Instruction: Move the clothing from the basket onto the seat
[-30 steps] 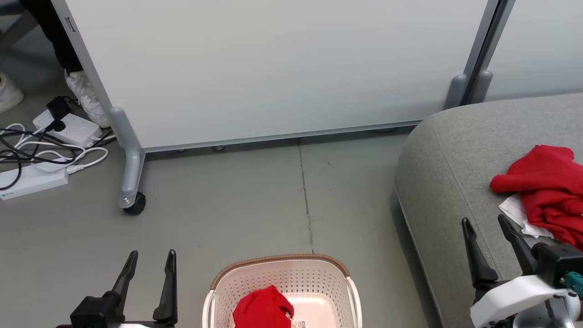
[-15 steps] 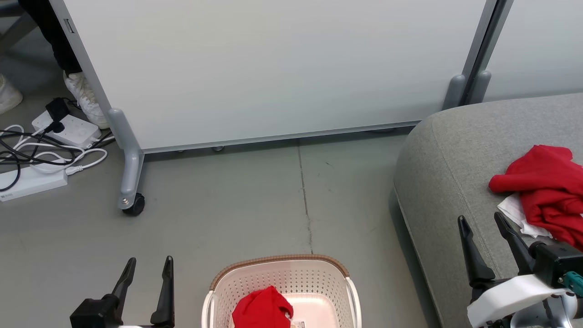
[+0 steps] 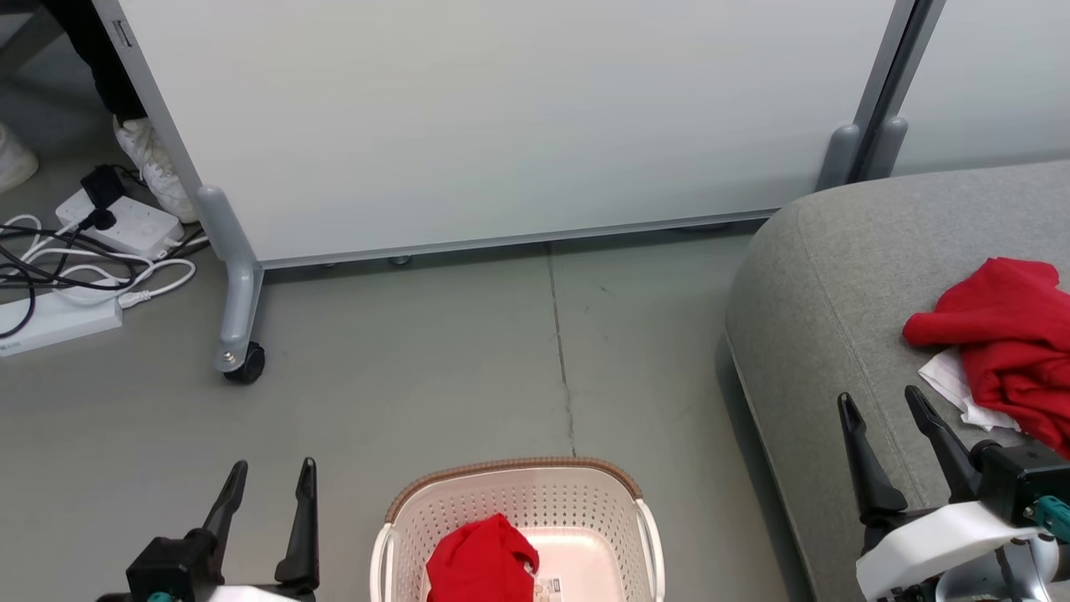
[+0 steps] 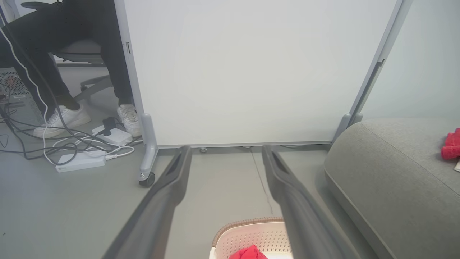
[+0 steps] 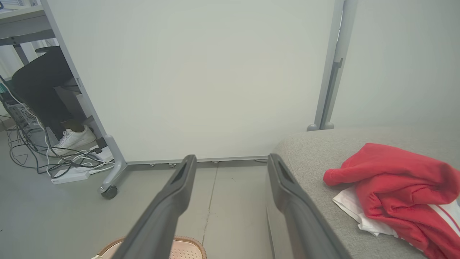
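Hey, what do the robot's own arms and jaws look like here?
The left jaws and right jaws are alike: two long, dark, tapering fingers with pointed tips, set on a black block. Behind the right block sit a white wrist shell and a small teal connector. In the wrist views the fingers look matte grey, with a slot near each tip.

— What stands at the back?
— A pale partition panel [image 3: 501, 117] on a grey frame, one black caster [image 3: 248, 365] resting on the grey floor [image 3: 435, 359].
— And along the floor's left edge?
— White power strips [image 3: 54, 322], tangled cables [image 3: 50, 263], and a seated person's white shoe [image 3: 155, 167] just beside them.
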{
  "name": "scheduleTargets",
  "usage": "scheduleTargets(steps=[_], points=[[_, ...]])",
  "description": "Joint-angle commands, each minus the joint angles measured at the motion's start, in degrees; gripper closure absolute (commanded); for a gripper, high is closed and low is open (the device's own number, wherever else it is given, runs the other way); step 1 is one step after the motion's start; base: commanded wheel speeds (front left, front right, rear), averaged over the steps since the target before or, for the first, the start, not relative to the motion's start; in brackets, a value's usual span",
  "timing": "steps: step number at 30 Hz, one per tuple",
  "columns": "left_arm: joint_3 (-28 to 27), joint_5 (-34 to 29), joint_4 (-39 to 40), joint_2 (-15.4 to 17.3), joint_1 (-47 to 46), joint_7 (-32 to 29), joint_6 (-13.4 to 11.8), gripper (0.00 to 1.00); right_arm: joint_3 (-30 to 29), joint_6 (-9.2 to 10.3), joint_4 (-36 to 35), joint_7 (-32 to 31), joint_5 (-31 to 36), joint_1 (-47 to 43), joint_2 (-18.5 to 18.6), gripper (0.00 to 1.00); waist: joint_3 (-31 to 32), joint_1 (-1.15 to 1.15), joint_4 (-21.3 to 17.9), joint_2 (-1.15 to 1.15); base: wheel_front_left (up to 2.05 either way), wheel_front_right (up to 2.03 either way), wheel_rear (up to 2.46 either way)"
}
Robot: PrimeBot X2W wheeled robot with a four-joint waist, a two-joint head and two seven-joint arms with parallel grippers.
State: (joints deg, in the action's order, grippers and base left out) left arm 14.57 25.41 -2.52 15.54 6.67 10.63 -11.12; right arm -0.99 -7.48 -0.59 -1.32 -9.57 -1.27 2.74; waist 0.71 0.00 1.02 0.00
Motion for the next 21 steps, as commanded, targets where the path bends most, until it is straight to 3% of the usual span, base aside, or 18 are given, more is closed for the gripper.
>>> scheduleTargets(steps=[1, 6, 13, 21], points=[[-0.10, -0.15, 0.45, 0.46, -1.76, 0.39, 0.19, 0.00, 0.15, -0.03, -0.36, -0.11, -0.14, 0.25, 0.30, 0.00, -0.72, 0.00, -0.06, 0.00, 0.00, 0.00, 0.00], [0.26, -0.59, 1.04, 0.38, -4.26, 0.67, 0.58, 0.00, 0.71, -0.03, -1.83, -0.25, -0.13, 1.79, 0.31, 0.00, -4.20, 0.00, -0.88, 0.00, 0.00, 0.00, 0.00], [2.82, -1.92, -1.72, -0.47, -12.99, 1.49, 3.81, 0.00, 1.38, -0.03, -4.45, 0.31, 0.09, 5.71, 0.29, 0.00, -13.58, 0.00, -3.47, 0.00, 0.00, 0.00, 0.00], [10.47, -6.25, -12.13, -1.08, -24.93, 0.07, 10.52, 0.00, 3.43, -0.04, -6.95, 3.52, -1.81, 11.40, 0.28, 0.00, -27.67, 0.00, -9.16, 0.00, 0.00, 0.00, 0.00]])
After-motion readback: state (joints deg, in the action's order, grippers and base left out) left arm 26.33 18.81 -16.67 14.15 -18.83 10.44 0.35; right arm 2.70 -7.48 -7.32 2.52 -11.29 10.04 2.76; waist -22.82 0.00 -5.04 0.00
